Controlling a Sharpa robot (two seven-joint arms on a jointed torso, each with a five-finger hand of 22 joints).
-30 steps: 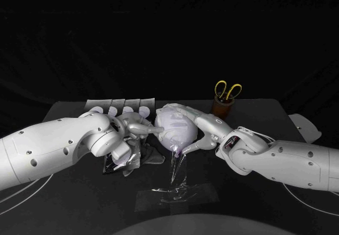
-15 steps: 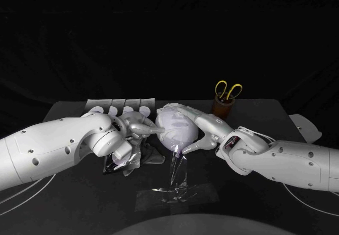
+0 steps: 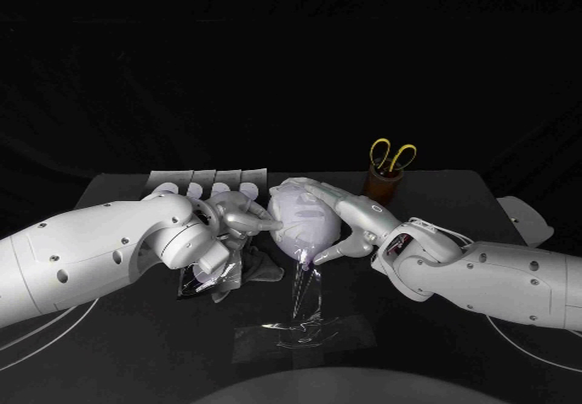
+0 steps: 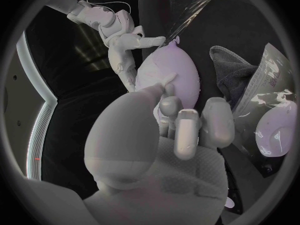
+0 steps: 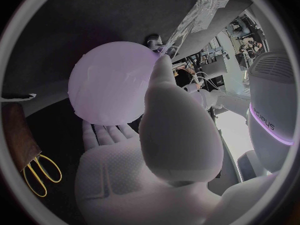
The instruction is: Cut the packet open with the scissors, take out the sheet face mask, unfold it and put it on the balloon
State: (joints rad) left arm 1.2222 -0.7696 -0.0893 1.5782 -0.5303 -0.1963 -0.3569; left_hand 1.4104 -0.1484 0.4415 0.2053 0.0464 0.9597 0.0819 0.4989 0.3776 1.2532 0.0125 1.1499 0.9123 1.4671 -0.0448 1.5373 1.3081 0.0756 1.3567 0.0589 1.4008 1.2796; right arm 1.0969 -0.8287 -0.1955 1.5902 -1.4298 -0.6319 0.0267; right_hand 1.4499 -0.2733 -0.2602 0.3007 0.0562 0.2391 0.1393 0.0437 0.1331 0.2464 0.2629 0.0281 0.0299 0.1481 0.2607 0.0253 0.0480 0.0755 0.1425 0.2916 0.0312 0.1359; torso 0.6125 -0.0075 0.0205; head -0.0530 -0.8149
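the surface (image 3: 455, 198) is a black table with a black drape behind it, and the room beyond is partly lit, with equipment in it. along the far edge, in the upper left of the frame, white packets (image 3: 206, 179) lie side by side in a row. to the upper right of centre a brown cup (image 3: 384, 183) stands with the scissors (image 3: 390, 155) in it, yellow handles up.

the balloon (image 3: 299, 220) is at the middle of the frame, pale lilac, between the two hands. its long axis runs up and down the frame, with the round end toward the top and the knot end pointing at the bottom edge. from the knot a strip of clear film (image 3: 301, 290) hangs down to a crumpled clear sheet (image 3: 297, 332) lying on the surface at lower centre.

the right hand (image 3: 346, 215) holds the balloon from its right side, fingers spread over the far end and thumb by the knot. the left hand (image 3: 236, 217) has its fingers half curled, one tip touching the balloon's left side; whether it grips anything i can't tell. just below it lies an opened packet (image 3: 208, 282), shiny and wrinkled.
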